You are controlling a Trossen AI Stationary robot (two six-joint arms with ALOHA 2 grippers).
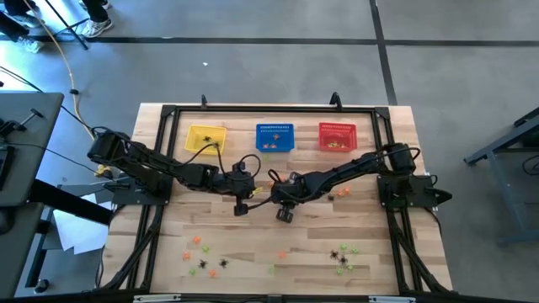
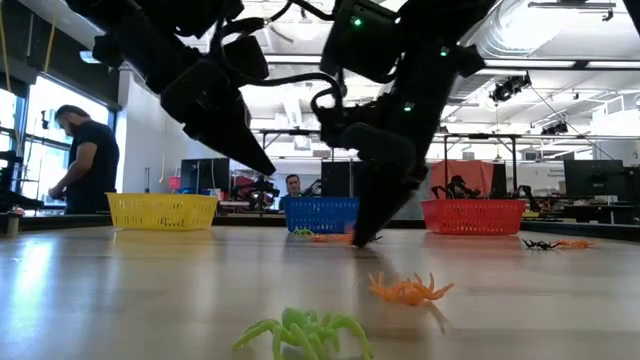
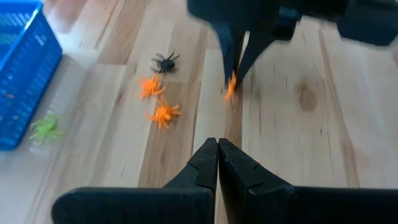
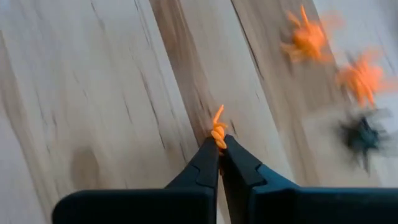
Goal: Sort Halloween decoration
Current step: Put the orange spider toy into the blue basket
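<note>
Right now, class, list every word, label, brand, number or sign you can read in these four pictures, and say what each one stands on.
None: no readable text in any view.
The yellow basket, blue basket and red basket carry no lettering that can be made out.
The screens and fittings in the room behind the table in the low view: too small and blurred to read.
The wooden table shows only grain.

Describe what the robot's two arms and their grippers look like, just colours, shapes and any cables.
Both arms are dark, nearly black, jointed segments rising from bases at the table's sides. The left gripper and right gripper each end in two slim black fingers tapering to narrow wedge tips. Black cables loop loosely along the links near the wrists, and small green indicator lights glow on the arm housings in the low view. No markings are legible.
</note>
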